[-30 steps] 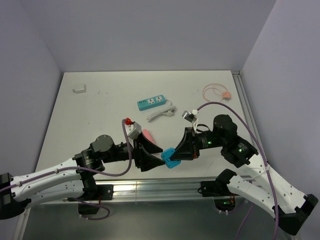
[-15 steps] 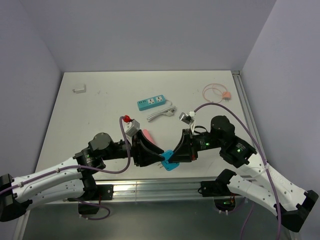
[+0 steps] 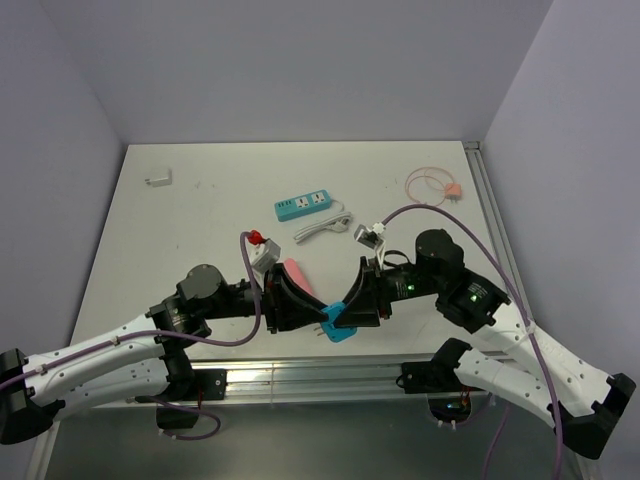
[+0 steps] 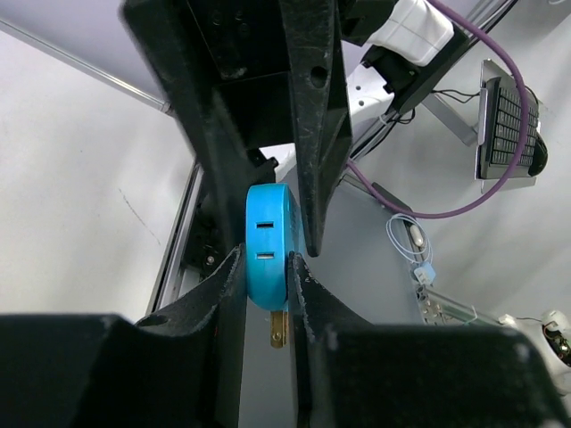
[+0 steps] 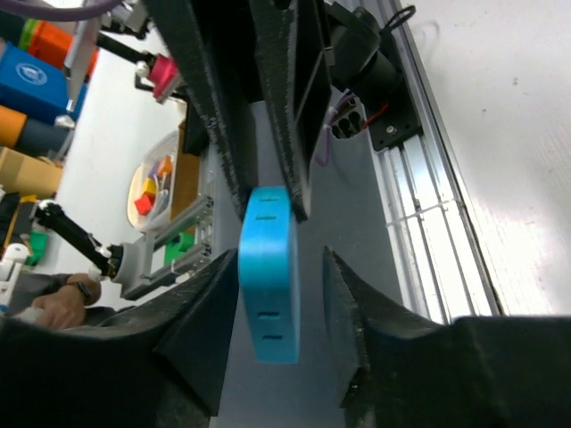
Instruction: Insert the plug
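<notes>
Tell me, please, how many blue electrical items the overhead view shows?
2. The blue power strip lies on the table beyond the arms; the blue plug adapter is clamped in the left gripper, inside the open right gripper. The arms could hide more.

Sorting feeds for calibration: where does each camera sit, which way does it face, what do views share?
Top external: above and behind the left arm and right arm, looking down on the table; both show.
Left wrist: on the left arm, looking past its own jaws, which pinch the blue plug adapter, at the right jaws.
Right wrist: on the right arm, facing the left jaws; own jaws flank the blue plug adapter, one side gapped.
Shared: all three show the blue plug adapter; wrist views face each other.
</notes>
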Controlling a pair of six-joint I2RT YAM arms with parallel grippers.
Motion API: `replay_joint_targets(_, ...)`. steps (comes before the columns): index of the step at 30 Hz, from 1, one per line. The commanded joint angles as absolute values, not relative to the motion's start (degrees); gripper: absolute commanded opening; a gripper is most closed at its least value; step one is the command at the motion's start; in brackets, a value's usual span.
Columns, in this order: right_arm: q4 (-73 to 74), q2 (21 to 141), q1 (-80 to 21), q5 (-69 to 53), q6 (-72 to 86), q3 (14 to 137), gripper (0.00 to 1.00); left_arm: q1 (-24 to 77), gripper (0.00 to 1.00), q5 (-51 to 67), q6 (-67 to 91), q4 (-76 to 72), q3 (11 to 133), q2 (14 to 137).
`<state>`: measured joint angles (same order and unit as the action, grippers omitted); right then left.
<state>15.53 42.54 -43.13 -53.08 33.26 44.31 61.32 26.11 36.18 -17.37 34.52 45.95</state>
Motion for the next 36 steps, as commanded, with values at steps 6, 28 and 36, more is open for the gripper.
replay_joint_targets(6,15.03,45.97,-44.12,-53.26,31.99,46.93,0.55,61.26,0.00,24.35,36.12,-17.58,37.18,44.21)
replay_joint_targets(28,10.46,48.07,-49.22,-48.52,33.93,45.97,0.36,61.26,0.00,21.53,36.39,-17.75,37.88,45.53)
replay_joint_targets(36,13.18,47.73,-49.22,-45.53,32.79,46.06,0.00,61.08,0.17,17.77,34.99,-12.94,39.46,45.70)
